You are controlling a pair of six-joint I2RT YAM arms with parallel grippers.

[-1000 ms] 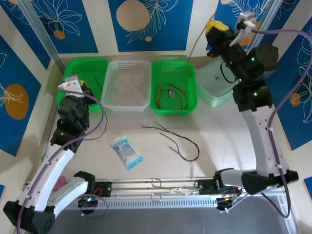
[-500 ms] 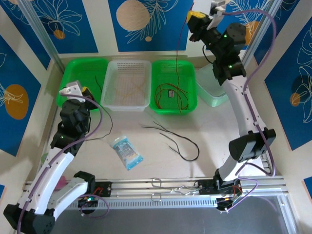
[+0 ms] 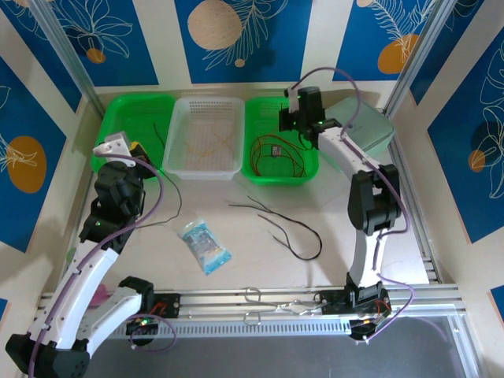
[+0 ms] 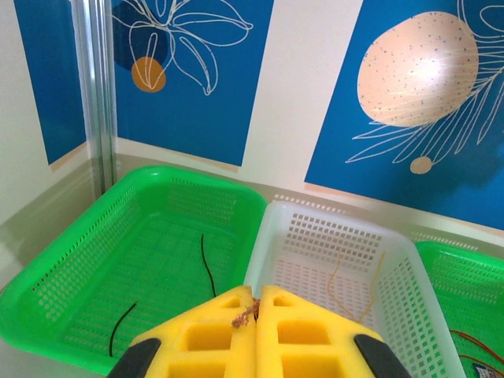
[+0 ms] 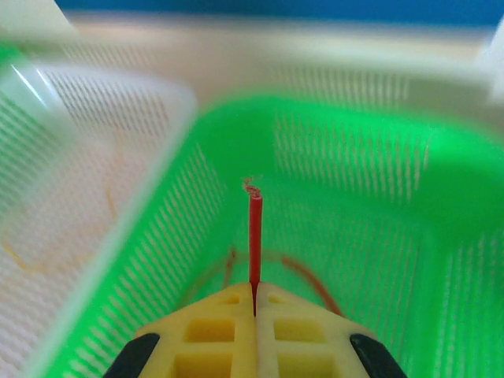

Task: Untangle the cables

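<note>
My right gripper is shut on a red cable, whose frayed tip sticks up past the fingers, low over the right green basket. More red cables lie coiled in that basket. My left gripper hangs near the left green basket and is shut on a cable end; only its frayed copper tip shows. Black cables lie loose on the table's middle. Pale yellow cables rest in the white basket. A black cable lies in the left green basket.
A blue and white packet lies on the table left of the black cables. A pale green lidded box stands at the back right. A metal rail runs along the near edge. A thin dark wire curves beside the left arm.
The right arm has swung from high at the back right down and left to the right green basket, bringing the red cable with it. The left arm has barely moved.
</note>
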